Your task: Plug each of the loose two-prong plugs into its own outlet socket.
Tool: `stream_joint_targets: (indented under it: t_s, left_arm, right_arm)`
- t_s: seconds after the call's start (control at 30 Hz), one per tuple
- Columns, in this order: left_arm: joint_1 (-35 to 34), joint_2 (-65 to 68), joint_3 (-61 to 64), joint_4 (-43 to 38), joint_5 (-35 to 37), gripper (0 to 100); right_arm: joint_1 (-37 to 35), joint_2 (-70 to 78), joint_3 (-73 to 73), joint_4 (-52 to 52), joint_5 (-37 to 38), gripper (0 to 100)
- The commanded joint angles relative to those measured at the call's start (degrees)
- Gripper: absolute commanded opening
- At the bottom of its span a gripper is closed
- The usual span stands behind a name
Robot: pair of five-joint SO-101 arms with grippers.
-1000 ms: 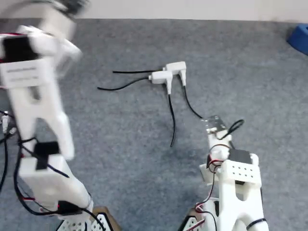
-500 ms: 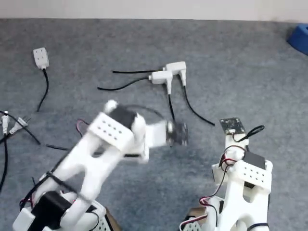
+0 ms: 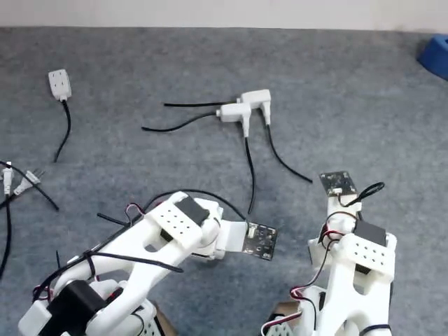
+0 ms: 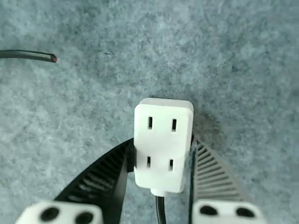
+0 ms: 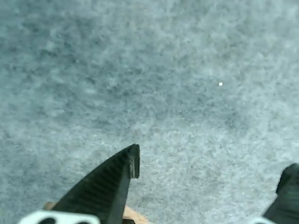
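My left gripper (image 4: 161,145) is shut on a white outlet socket (image 4: 163,122) with two pairs of slots facing up, low over the grey carpet; its black cord runs back under the wrist. In the high view the left arm (image 3: 178,227) stands at front centre. A second white outlet socket (image 3: 59,83) lies at the far left on its cord. Two white plug-and-socket pieces (image 3: 245,105) lie pressed together at the centre back. Loose two-prong plugs (image 3: 17,183) lie at the left edge. My right gripper (image 5: 210,172) is open over bare carpet, at the front right.
Black cords (image 3: 250,168) trail forward from the joined pieces toward both arms, and one cut cord end (image 4: 46,57) lies near the held socket. A blue object (image 3: 435,56) sits at the far right corner. The right arm (image 3: 353,259) stands beside the left one.
The left arm swung down from high at the far left to front centre, uncovering the socket at the far left. The right arm drew back a little early on, then stayed still.
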Motion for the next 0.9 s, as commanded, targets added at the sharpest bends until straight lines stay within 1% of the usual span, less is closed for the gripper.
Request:
stream_joint_targets:
  t_s: [0.0,0.1,0.17,0.23,0.3,0.4,0.63,0.73,0.87]
  left_arm:
    - [-0.57,-1.89,1.36,-4.48,0.44,4]
    - [-3.30,-2.42,0.22,-4.92,3.87,16]
    - [-7.96,-2.42,-3.47,-4.66,4.04,24]
    - [-13.23,-2.42,-6.99,-4.57,3.96,28]
    - [-17.80,-2.42,-9.89,-3.69,1.67,28]
    - [-21.67,-2.33,-12.79,-0.35,-1.93,26]
    - [-26.24,-2.51,-15.34,0.70,-2.37,26]
    - [-26.33,-2.51,-15.43,0.70,-2.29,26]
    - [-26.33,-1.89,-19.03,0.26,-1.93,26]
  right_arm:
    - [-1.98,0.13,-2.68,0.57,0.35,43.2]
    - [-1.98,0.13,-2.68,0.57,0.35,43.2]
    - [-1.98,0.13,-2.59,0.48,0.35,43.2]
    - [-1.98,0.13,-2.59,0.40,0.35,43.2]
    - [-2.07,0.13,-2.59,0.31,0.35,43.2]
    - [-2.07,0.13,-2.59,0.31,0.35,43.2]
    - [-2.15,0.13,-2.59,0.31,0.44,43.2]
    - [-2.33,0.13,-2.59,0.22,0.44,43.2]
    - [-5.05,0.13,-2.24,0.66,0.26,43.2]
